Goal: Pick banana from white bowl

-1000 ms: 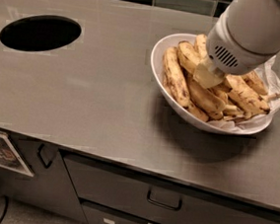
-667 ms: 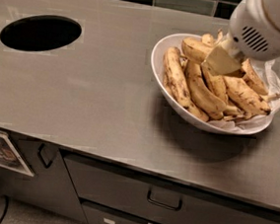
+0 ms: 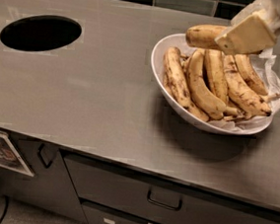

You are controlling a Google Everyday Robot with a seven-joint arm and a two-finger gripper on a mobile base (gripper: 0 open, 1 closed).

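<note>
Camera view: gripper [image 3: 238, 38] top right, fingers clamped on banana [image 3: 204, 36]. Banana roughly level, sticks out left of gripper, sits above pile, over far rim of bowl [image 3: 157, 61]. Bowl directly below gripper, paper [image 3: 275, 65] lining it under and right of gripper. Other bananas [image 3: 204, 88] lie in bowl below gripper. Hole [image 3: 40, 32] in counter [image 3: 101, 100] well left of gripper. Drawers [image 3: 171, 199] far below.

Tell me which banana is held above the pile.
The plump, brown-bruised yellow banana clamped in the cream gripper at upper right, above the glossy white oval bowl; the others lie inside it.
</note>
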